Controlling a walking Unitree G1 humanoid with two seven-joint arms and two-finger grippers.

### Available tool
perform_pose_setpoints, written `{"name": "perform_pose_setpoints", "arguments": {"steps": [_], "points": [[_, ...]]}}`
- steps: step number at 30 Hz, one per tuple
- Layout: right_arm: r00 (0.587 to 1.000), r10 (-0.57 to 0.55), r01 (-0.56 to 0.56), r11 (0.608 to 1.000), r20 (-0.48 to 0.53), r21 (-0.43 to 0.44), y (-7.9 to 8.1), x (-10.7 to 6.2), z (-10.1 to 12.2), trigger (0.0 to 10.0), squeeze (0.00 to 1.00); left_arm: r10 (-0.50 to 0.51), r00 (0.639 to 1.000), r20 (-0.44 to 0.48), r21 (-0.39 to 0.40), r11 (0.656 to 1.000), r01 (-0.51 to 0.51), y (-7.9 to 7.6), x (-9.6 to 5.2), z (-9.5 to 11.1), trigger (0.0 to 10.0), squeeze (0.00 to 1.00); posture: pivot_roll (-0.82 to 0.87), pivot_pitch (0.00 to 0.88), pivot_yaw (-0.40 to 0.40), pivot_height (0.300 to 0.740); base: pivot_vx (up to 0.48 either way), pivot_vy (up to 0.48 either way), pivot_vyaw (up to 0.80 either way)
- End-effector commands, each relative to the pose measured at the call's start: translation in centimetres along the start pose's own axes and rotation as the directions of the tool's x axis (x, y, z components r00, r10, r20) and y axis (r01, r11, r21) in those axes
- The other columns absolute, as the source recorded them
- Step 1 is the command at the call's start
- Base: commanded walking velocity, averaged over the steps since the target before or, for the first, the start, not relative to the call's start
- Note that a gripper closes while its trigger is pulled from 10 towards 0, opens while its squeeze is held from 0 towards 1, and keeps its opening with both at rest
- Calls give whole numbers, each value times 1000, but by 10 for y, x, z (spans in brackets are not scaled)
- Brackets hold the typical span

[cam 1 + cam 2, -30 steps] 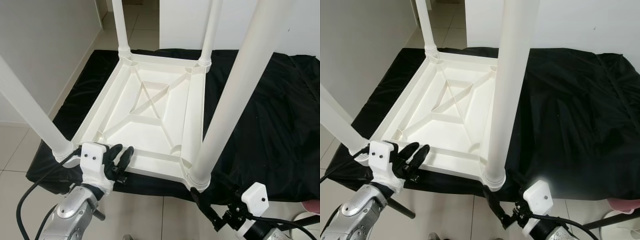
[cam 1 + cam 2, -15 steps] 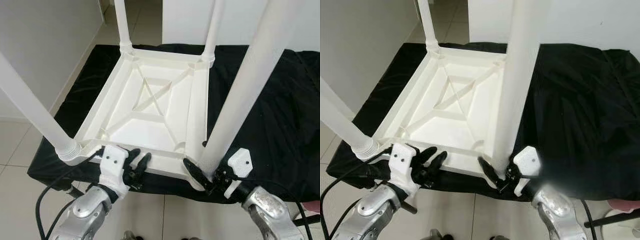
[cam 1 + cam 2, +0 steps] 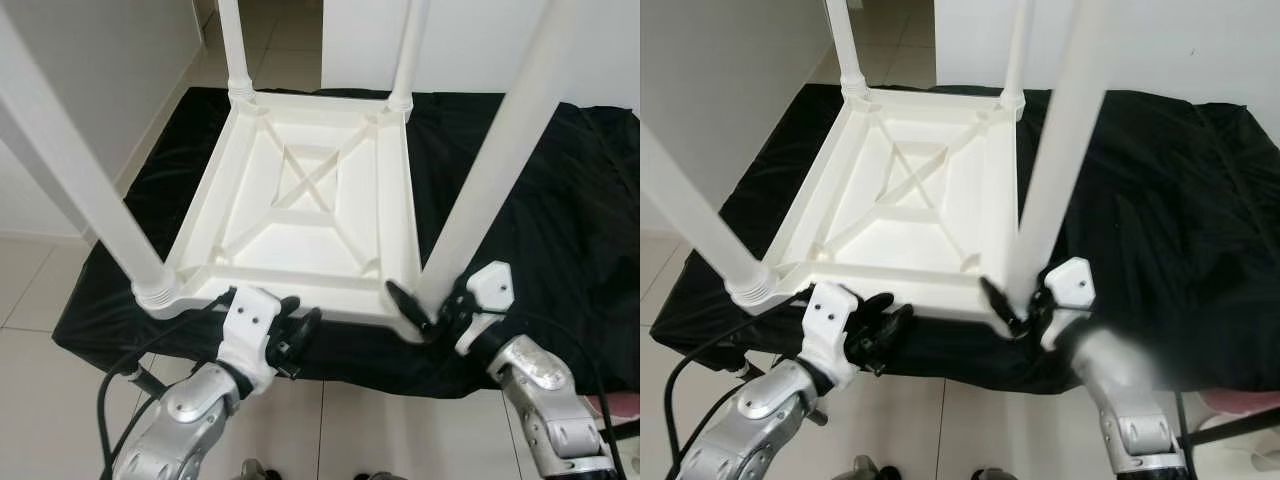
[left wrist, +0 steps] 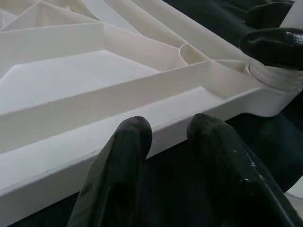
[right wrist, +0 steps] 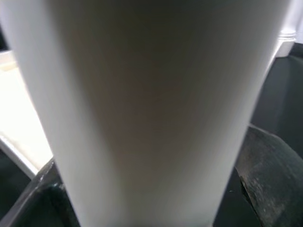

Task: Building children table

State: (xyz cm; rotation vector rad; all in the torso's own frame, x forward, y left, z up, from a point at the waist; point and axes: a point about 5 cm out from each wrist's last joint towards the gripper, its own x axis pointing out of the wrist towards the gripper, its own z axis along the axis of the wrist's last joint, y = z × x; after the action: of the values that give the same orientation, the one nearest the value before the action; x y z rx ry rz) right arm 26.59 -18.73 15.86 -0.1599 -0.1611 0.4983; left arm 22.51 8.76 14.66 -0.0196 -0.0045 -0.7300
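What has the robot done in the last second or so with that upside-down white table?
The right end effector moved forward and closed in around the base of the near right leg. The left end effector slid from the near left corner to the middle of the table's near rim. The table stayed upside down on the black cloth, four legs up; it turned on the cloth, its near right corner moving away from the robot.

We see a white plastic children's table (image 3: 310,215) lying upside down on a black cloth (image 3: 540,240), its ribbed underside with a cross brace facing up. Four round white legs (image 3: 500,160) stand upright from its corners. It sits toward the cloth's left edge.
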Motion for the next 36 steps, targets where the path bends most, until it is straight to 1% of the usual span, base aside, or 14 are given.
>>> {"name": "perform_pose_setpoints", "arguments": {"steps": [1,3,6,7,9,11,13,16,18,19,21,23,25,36], "points": [[998,-61,60,998,-34,-10,-11,-2,-8,10000,0,-104,995,-7,-15,994,104,-9,2,-4,10000,0,-47,133,29,740,0,0,0],[998,-61,60,998,-34,-10,-11,-2,-8,10000,0,-104,995,-7,-15,994,104,-9,2,-4,10000,0,-47,133,29,740,0,0,0],[987,-160,159,987,-20,-16,-21,1,-10,10000,0,-102,995,-3,-13,995,102,-13,6,-6,10000,0,-40,126,24,740,0,0,0],[962,-274,274,961,9,41,-19,6,-9,10000,0,-87,996,9,-18,996,87,-13,9,-5,10000,0,-39,121,25,740,0,0,0],[956,-292,290,955,21,66,-13,8,-8,10000,0,-81,997,9,-23,996,82,-13,10,-5,10000,0,-38,117,27,740,0,0,0],[960,-277,273,957,27,99,-4,11,-8,10000,0,-75,997,10,-21,997,75,-12,12,-4,10000,0,-37,106,34,740,0,0,0],[982,-186,180,977,43,116,12,17,-6,10000,0,-77,997,15,-15,997,77,-10,16,-3,10000,0,-41,90,49,740,0,0,0],[989,-137,131,985,51,113,13,19,-5,10000,0,-89,996,18,-8,996,89,-10,18,-1,10000,0,-46,81,56,740,0,0,0],[994,-97,91,991,53,100,12,20,-4,10000,0,-103,994,19,-1,995,103,-10,20,0,10000,0,-48,76,59,740,0,0,0],[998,-49,47,997,44,64,1,23,-4,10000,0,-130,991,18,15,991,130,-9,24,1,10000,0,-56,57,70,740,0,0,0],[998,-49,47,997,44,64,1,23,-4,10000,0,-130,991,18,15,991,130,-9,24,1,10000,0,-56,57,70,740,0,0,0],[1000,-9,9,1000,19,-3,-15,24,-3,10000,0,-162,986,23,35,986,161,-8,30,5,10000,0,-55,46,65,740,0,0,0],[1000,-1,1,1000,11,-19,-20,24,-2,10000,0,-175,984,28,38,984,174,-8,32,7,10000,0,-54,42,62,740,0,0,0],[997,82,-82,996,-3,-35,-21,25,3,10000,0,-238,971,3,46,970,237,-17,35,2,10000,0,-53,19,53,740,0,0,0]]}}
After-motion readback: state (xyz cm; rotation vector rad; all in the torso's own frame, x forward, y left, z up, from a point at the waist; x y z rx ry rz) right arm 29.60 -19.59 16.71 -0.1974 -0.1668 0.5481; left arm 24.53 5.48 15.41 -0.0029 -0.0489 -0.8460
